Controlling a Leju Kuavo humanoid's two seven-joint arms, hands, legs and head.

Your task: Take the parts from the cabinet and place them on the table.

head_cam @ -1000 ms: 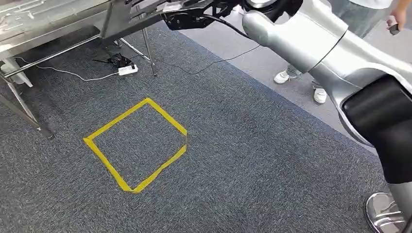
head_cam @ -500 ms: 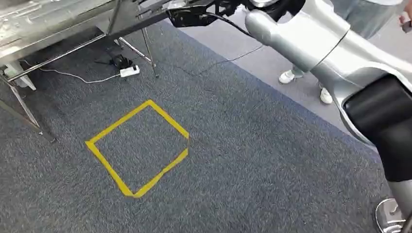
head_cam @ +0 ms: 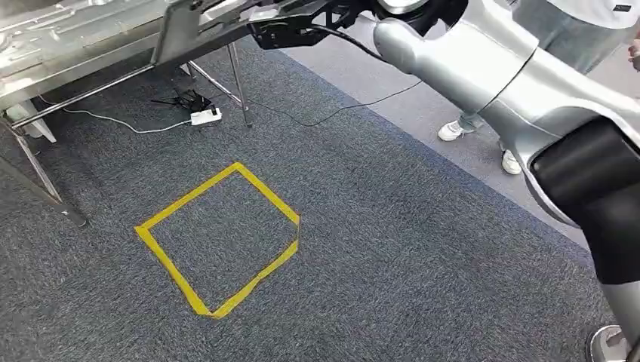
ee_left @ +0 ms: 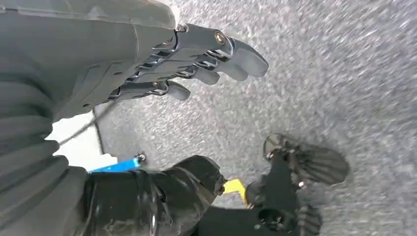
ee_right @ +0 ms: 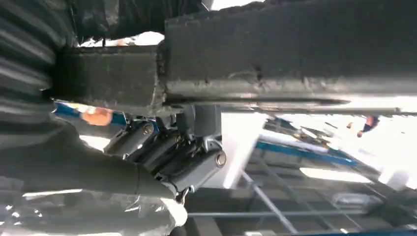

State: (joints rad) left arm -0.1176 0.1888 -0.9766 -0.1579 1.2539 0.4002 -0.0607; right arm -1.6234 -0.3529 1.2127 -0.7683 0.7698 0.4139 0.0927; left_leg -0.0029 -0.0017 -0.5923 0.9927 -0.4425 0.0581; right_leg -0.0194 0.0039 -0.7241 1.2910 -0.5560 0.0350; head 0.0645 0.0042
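Observation:
My right arm reaches forward and up, and its hand (head_cam: 290, 24) grips a long grey metal part (head_cam: 198, 29) beside the silver table (head_cam: 53, 45) at the far left. In the right wrist view the dark fingers (ee_right: 169, 155) curl around the edge of that part (ee_right: 295, 59), which runs across the picture. My left hand (ee_left: 196, 64) hangs over the grey carpet with its fingers slightly bent and close together, holding nothing.
A yellow tape square (head_cam: 219, 237) marks the carpet in front of me. The table's thin metal legs (head_cam: 238, 83) stand near a white power strip (head_cam: 202, 115) with cables. A person's white shoes (head_cam: 453, 130) are on the lighter floor at the right.
The whole picture has shifted slightly, so the camera has moved. The right hand still holds the part at the table's edge, a little more of it showing.

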